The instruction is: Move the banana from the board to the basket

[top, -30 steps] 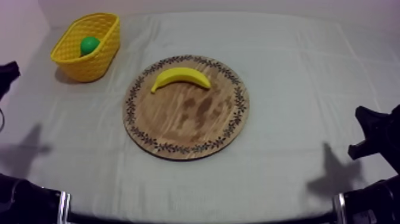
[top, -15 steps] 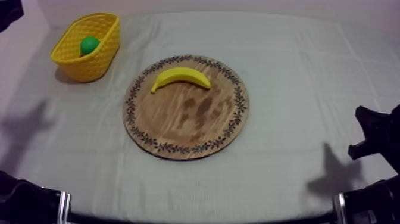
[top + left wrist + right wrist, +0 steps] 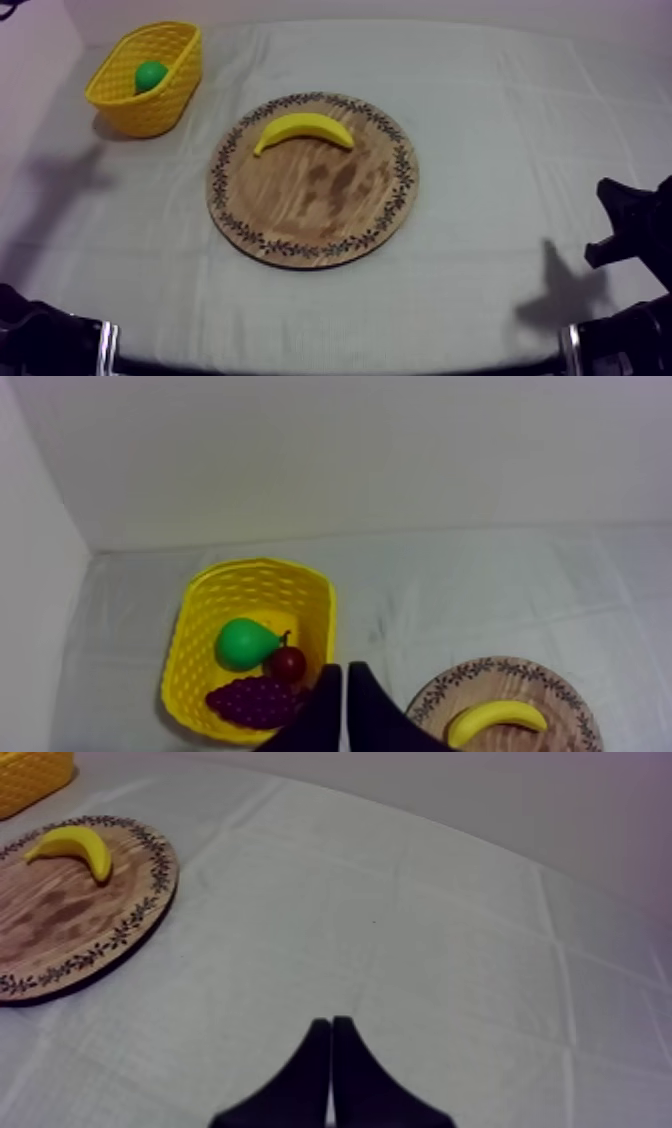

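your left gripper (image 3: 345, 669) has risen over the gap between wooden board (image 3: 312, 205) and yellow basket (image 3: 130, 112). banana (image 3: 303, 128) lies on the board's far part, axis crosswise, nearer your left; left and right gripper (image 3: 331, 1022) both pinched narrow.

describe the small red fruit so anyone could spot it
Find the yellow basket at the far left corner of the table. Inside, beside the green pear and purple grapes, sits the small red fruit: the only round, dark red piece.
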{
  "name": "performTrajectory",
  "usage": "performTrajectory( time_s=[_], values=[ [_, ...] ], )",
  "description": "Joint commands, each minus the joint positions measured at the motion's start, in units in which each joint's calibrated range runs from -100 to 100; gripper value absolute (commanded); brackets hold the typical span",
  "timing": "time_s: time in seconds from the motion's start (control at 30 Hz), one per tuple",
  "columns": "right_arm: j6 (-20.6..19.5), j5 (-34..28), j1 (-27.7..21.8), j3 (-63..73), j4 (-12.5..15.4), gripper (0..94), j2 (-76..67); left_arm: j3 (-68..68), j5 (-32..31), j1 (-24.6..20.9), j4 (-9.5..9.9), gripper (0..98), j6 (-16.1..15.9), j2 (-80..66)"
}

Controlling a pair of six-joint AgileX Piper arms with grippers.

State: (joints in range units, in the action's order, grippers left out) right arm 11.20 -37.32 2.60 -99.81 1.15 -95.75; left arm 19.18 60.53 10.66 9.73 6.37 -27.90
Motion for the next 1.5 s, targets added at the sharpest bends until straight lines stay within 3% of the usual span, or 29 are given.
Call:
performTrajectory(
  time_s=[0.0,0.4,1.07,1.47],
  values=[
    [0.0,0.1,0.0,0.0,0.0,0.3,0.0,-2.7,1.3,0.5,0.00,0.0,-0.1,1.8],
    [0.0,0.1,0.0,0.0,0.0,0.3,0.0,-11.0,6.6,6.5,0.10,0.0,-1.8,11.8],
    [0.0,0.1,0.0,0.0,0.0,0.3,0.0,-10.7,1.3,15.0,0.28,0.0,-9.6,23.9],
    [0.0,0.1,0.0,0.0,0.0,0.3,0.0,-5.4,-0.6,17.7,-0.24,1.2,-11.8,25.5]
  ],
)
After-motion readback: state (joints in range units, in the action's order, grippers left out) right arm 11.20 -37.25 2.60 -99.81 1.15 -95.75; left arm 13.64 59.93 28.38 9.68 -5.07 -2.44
